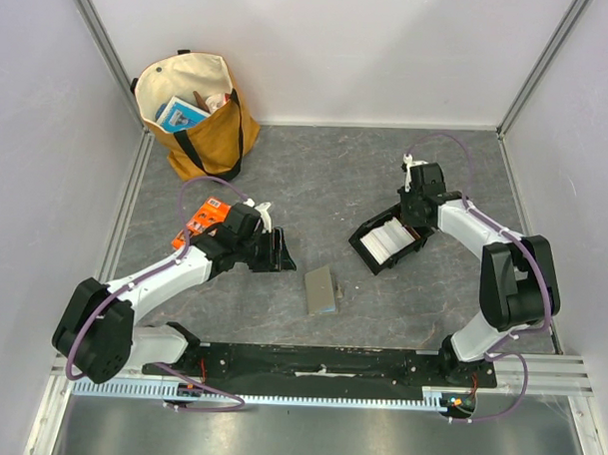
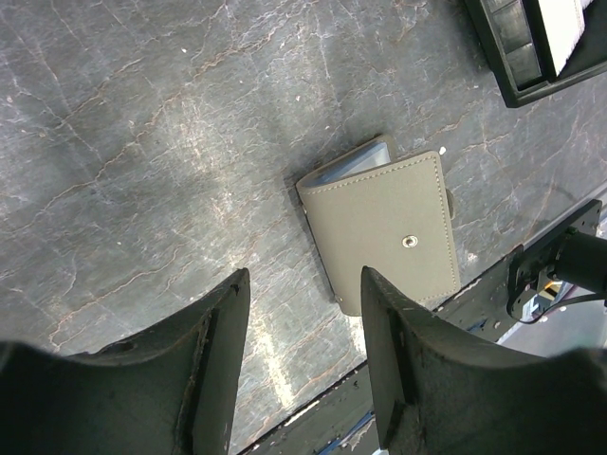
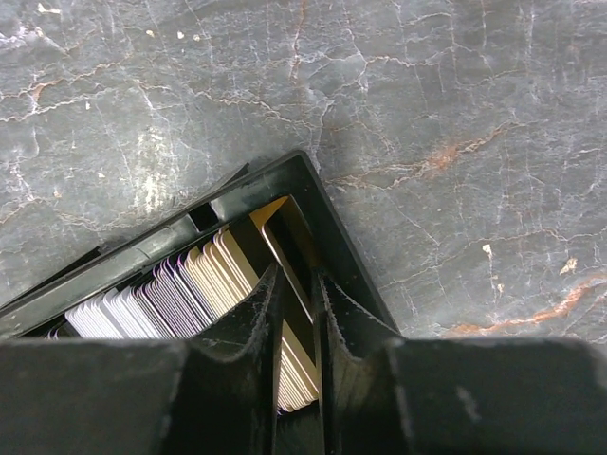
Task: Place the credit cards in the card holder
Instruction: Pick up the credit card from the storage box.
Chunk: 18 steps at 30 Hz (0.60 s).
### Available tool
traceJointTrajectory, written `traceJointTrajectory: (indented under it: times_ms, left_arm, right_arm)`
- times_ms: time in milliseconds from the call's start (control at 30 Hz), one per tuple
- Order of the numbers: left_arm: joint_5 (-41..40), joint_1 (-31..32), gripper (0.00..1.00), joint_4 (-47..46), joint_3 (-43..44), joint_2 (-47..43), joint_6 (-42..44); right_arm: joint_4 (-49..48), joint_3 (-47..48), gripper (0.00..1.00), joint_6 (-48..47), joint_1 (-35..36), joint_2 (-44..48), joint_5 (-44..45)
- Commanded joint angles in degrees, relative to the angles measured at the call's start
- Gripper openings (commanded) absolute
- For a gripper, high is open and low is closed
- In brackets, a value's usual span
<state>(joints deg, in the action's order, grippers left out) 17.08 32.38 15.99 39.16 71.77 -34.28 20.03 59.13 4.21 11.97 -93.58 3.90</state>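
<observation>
Plainly the cards [image 3: 180, 284] will be fiddly. They are thin, stiff, light, slick plastic, packed on edge in a black tray [image 3: 322, 204] on the right of the table, with hardly a gap between neighbours. I'd judge the only sensible hold is across the two faces near a card's top edge. It should take one card at a time from the end of the row, where a finger can slip in beside the tray wall. The squeeze should be light, since a glossy card could squirt out or drag its neighbour along.

The right claw [image 3: 296, 294] is down in that corner, its jaws nearly together with a tan card or two in the slit between them. Whether it is truly pinching, I cannot tell.

The holder [image 2: 389, 227] lies flat mid-table, well apart from the tray, folded with its stud up and a pale lining showing at one edge. It looks soft and light, so it may slide or flop when a card is pushed in. The left claw [image 2: 303, 355] hangs near it, jaws wide, holding nothing.

The cards' lower parts sit below the tray rim, the right fingers cover the end of the row, and the cards are too many and too close to count. The holder's pockets are out of sight.
</observation>
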Motion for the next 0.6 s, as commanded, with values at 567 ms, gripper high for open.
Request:
traceJointTrajectory:
  times_ms: [567]
  left_arm:
    - [1.29,-0.04,0.56,-1.57,0.22,-0.14,2.90]
  right_arm:
    - [7.56,1.77,0.34,-2.98,2.71,-0.81,9.11]
